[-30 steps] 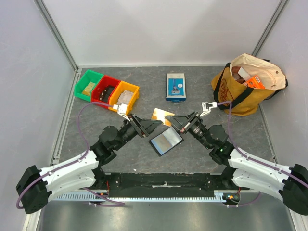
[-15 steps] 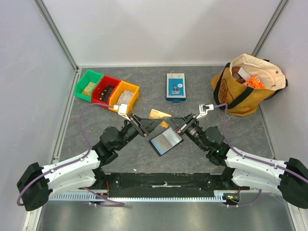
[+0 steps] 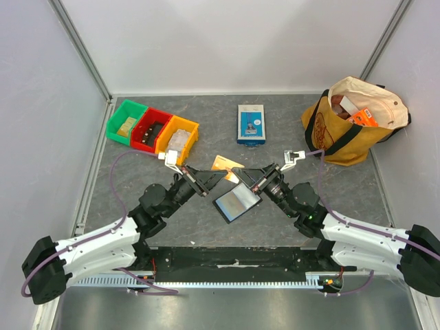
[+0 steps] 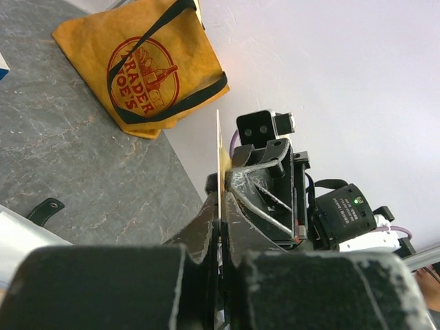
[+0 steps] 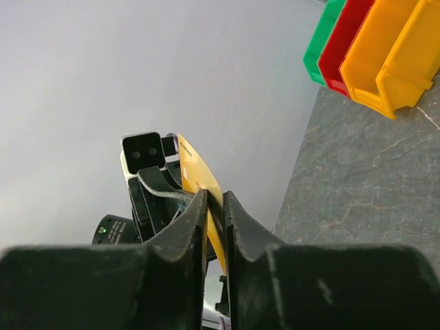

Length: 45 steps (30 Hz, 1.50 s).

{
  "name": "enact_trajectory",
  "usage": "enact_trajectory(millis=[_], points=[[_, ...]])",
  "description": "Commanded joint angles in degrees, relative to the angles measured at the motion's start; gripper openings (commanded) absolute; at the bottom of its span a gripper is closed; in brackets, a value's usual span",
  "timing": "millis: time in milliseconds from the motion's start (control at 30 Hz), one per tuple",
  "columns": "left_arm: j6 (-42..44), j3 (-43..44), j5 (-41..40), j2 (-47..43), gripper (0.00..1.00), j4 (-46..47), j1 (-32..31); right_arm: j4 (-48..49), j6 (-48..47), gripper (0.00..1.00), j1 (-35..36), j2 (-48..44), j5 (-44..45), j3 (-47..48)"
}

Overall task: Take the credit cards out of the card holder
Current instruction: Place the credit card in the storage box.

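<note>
Left gripper (image 4: 221, 196) is clamped on the yellow-orange credit card (image 4: 218, 155), the right gripper (image 5: 213, 206) has its jaws close about the far end, pinching or not I can't tell, so I'd free that one fully before drawing the card away from the card holder (image 3: 237, 201) lying just beneath both.

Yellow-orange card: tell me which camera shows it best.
Right wrist. The yellow-orange card sits close up at the centre, with its coloured face and edge clear. Top external shows the card only as a small, distant pale-orange rectangle. Left wrist sees the card edge-on, as a thin line.
</note>
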Motion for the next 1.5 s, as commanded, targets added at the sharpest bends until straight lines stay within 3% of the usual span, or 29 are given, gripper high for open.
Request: enact_trajectory(millis=[0, 133, 300, 500, 533, 667, 900, 1100, 1267, 1367, 1467], points=[[0.93, 0.85, -4.58, -3.13, 0.02, -4.0, 0.06, -1.22, -1.62, 0.27, 0.04, -1.38, 3.94, -0.95], [4.63, 4.36, -4.86, -6.21, 0.02, -15.42, 3.12, -7.72, -4.16, 0.57, -0.05, -5.33, 6.93, -1.12], [3.4, 6.03, 14.18, -4.55, 0.02, -20.46, 21.29, -17.13, -12.15, 0.79, -0.05, -10.26, 10.18, 0.02], [9.01, 12.7, 35.01, 1.77, 0.02, -23.89, 36.43, -23.11, -25.85, 0.87, -0.31, -11.5, 7.56, 3.0], [10.33, 14.63, 41.31, 3.26, 0.02, -24.33, 37.93, -23.46, -30.32, 0.87, -0.66, -11.15, 5.64, 3.97], [18.5, 22.72, 54.36, 8.72, 0.02, -31.87, 38.29, -25.92, -41.42, 0.87, -3.64, -9.31, -5.34, 9.5], [29.06, 27.57, 67.2, 10.93, 0.02, -42.78, 38.21, -25.76, -45.92, 0.82, -13.4, -0.44, -33.38, 17.59], [29.59, 27.75, 70.9, 10.13, 0.02, -42.7, 37.68, -19.26, -42.41, 0.72, -13.94, 7.91, -45.69, 21.2], [30.03, 28.19, 72.49, 10.75, 0.02, -42.52, 36.54, -13.37, -38.37, 0.63, -13.94, 12.49, -49.84, 21.47], [30.21, 28.27, 72.75, 11.1, 0.02, -42.52, 36.1, -11.17, -36.87, 0.47, -13.85, 13.64, -50.63, 21.11], [29.86, 28.1, 71.88, 10.84, 0.02, -42.09, 36.01, -8.45, -34.85, 0.23, -13.85, 14.78, -52.21, 20.85]])
